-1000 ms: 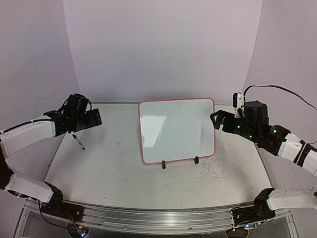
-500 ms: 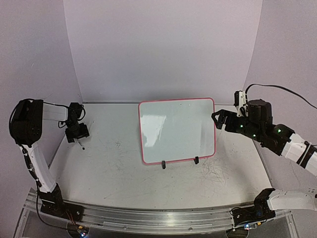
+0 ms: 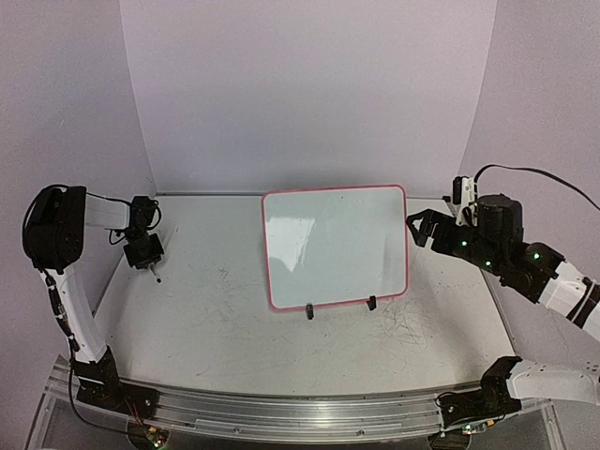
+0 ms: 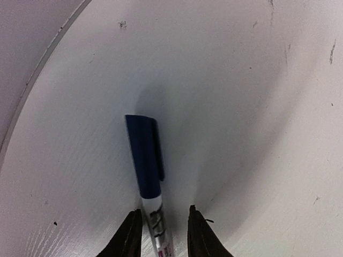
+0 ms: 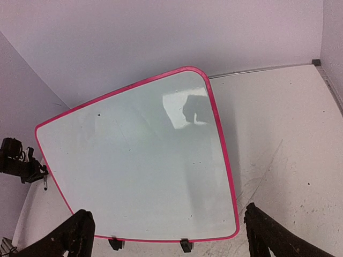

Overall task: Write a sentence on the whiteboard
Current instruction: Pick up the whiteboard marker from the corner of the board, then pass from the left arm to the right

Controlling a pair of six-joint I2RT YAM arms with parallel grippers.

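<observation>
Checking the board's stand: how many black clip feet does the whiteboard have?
2: one clip foot under the whiteboard's bottom rim, left of its middle; the other nearer the right corner. More could be hidden behind the board.

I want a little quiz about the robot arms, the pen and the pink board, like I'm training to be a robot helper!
1. True or false: the whiteboard has words written on it.
2. What sits between the fingers of the left gripper? A) a blue-capped marker B) a sponge C) a cup
3. Fill in: the ___ gripper, jaws wide open, points toward the whiteboard.
Key: 1) False, it is blank. 2) A. 3) The right gripper.
</observation>
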